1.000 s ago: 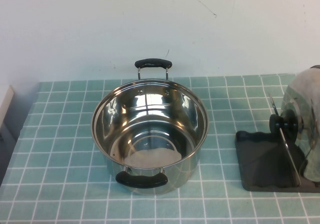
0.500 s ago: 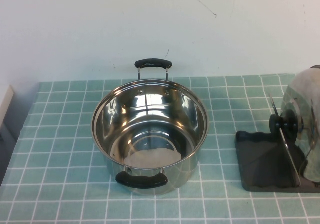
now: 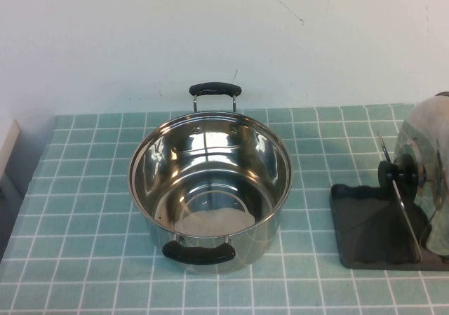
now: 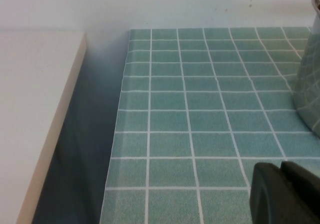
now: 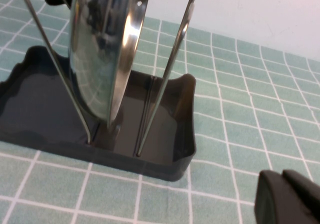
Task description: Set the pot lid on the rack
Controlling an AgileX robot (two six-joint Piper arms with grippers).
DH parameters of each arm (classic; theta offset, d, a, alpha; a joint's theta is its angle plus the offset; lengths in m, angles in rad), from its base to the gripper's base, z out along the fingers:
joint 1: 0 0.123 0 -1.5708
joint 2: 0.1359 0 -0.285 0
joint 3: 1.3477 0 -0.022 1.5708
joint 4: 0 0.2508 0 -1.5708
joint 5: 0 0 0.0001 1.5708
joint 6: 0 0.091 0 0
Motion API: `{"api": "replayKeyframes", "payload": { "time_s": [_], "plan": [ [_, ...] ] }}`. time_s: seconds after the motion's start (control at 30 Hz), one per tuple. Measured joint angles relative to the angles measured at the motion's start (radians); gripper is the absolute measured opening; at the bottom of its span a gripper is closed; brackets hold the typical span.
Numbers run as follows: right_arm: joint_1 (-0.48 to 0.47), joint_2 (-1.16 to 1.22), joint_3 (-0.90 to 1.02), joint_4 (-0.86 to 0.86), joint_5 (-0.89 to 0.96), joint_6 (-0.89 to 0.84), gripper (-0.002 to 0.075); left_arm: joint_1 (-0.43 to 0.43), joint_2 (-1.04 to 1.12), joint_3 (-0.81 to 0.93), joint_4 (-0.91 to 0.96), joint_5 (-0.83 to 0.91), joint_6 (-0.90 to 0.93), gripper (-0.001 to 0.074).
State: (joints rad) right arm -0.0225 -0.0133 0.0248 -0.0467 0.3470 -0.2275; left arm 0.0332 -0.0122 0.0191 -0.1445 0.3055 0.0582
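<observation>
At the far left of the high view we see a pale surface (image 3: 7,143) beside the teal tiled table (image 3: 84,210), with a shadowed gap between them. The left wrist view shows the same pale surface and gap, then bare tiles. The left gripper (image 4: 285,191) appears only as a dark block in one corner of that wrist view, hovering above the tiles near the table's left edge; we cannot tell whether its claw is spread or pressed together. The curved steel wall of the pot shows at the other side of that view, apart from the gripper.

In the middle of the table stands the steel pot (image 3: 210,182), open and upright, one black handle toward the wall and one toward us. It has no lid on it.

To the right, well apart from the pot, sits the rack (image 3: 372,227), a dark tray with a wavy edge, partly cut off by the picture's right border. The pot lid (image 3: 424,168) stands on edge in it, its black knob (image 3: 396,175) facing the pot, with a thin wire divider (image 3: 403,210) crossing in front of it. In the right wrist view we see the lid's rim resting down in the tray between two upright wires.

The right gripper (image 5: 290,196) shows only as a dark shape in a corner of its wrist view, above the tiles just beside the rack and touching neither rack nor lid; its claw's state we cannot tell.
</observation>
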Motion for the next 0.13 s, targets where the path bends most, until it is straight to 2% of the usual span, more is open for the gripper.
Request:
{"api": "replayKeyframes", "payload": {
  "time_s": [0.13],
  "plan": [
    [0.0, 0.0, 0.0, 0.0, 0.0, 0.0, -0.0001, 0.0, 0.0, 0.0, 0.0, 0.0, 0.0, -0.0002]
  ]
}}
